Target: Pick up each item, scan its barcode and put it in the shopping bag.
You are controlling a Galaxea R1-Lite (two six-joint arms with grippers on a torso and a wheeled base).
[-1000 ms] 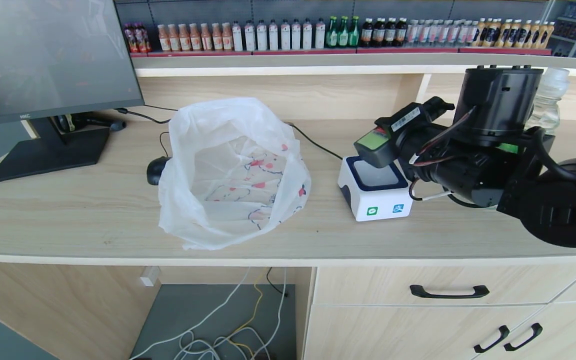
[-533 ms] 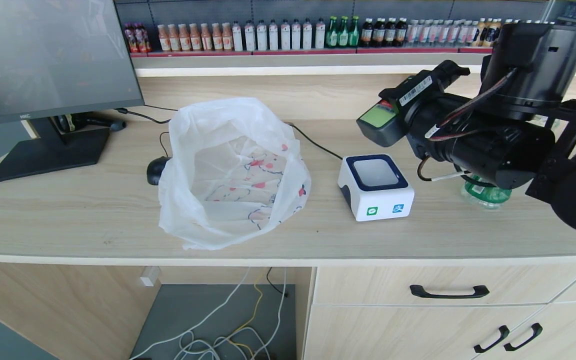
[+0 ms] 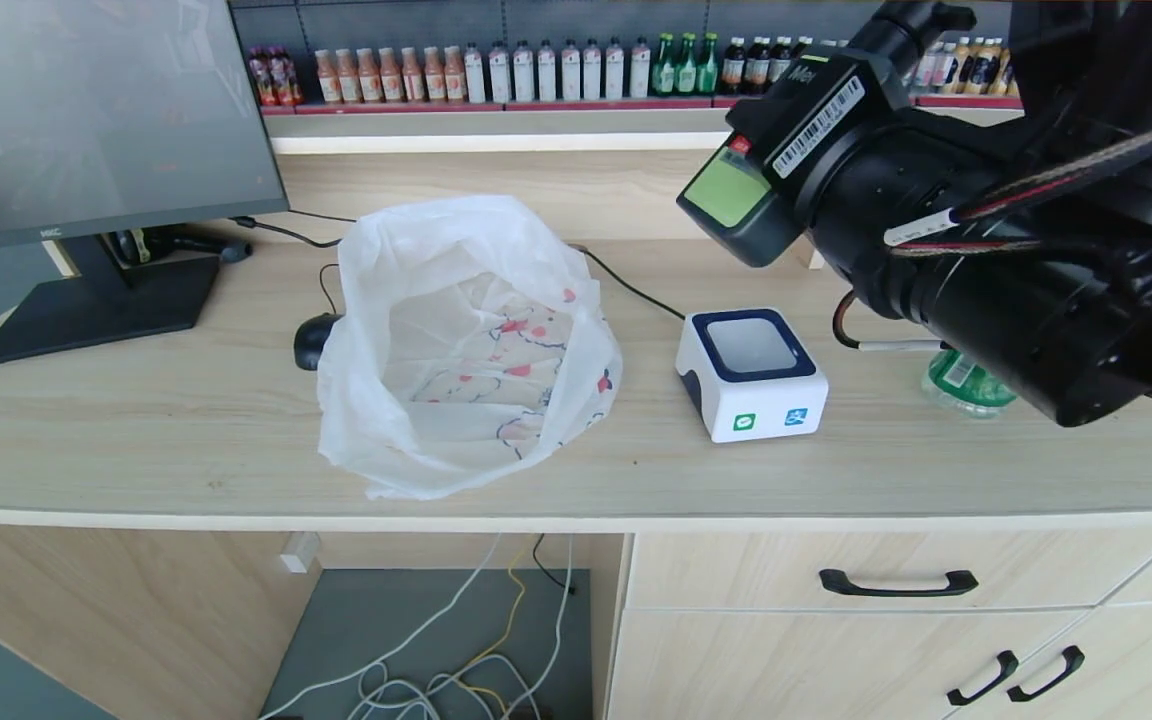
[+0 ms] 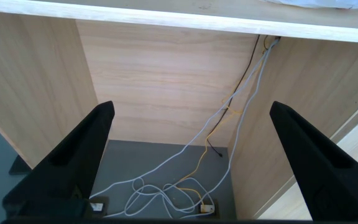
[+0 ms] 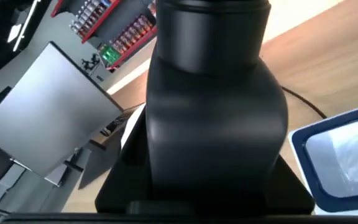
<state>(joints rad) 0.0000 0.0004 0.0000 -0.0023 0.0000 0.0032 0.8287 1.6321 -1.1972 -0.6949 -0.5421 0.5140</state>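
Note:
My right gripper (image 3: 861, 115) is shut on a dark bottle (image 3: 771, 160) with a green face and a white barcode label. It holds the bottle high above the counter, over and slightly behind the white barcode scanner (image 3: 751, 372). In the right wrist view the dark bottle (image 5: 210, 124) is close up, with the scanner (image 5: 344, 155) beyond it. The white shopping bag (image 3: 466, 340) stands open on the counter to the left of the scanner. My left gripper (image 4: 191, 112) hangs open in front of the counter, nothing between its fingers (image 4: 73, 168).
A clear water bottle with a green label (image 3: 966, 385) stands on the counter right of the scanner, mostly hidden by my right arm. A monitor (image 3: 86, 110) and a mouse (image 3: 314, 340) sit at the left. Cables (image 4: 185, 186) lie on the floor under the counter.
My right arm has lifted the dark bottle from just above the scanner to well above it and nearer the head camera. Bag and scanner have not moved.

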